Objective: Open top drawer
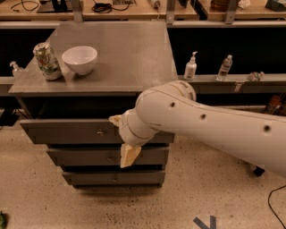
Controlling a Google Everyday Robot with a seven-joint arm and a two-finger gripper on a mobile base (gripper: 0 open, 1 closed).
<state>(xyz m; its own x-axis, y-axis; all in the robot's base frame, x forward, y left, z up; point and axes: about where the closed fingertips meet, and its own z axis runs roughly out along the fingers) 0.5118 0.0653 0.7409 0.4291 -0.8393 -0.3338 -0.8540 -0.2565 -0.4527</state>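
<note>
The top drawer [62,131] is looking only partly out under the counter [129,53], the gripper [123,137] hanging just right of its knob [100,132], jaws spread and gripping nothing

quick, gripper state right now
gripper: in front of the top drawer, just right of its knob; open

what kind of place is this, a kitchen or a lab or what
Likely a lab or workshop: wooden workbenches with cables, a speckled floor, a grey drawer cabinet. The claw hangs in front of the top drawer.
</note>
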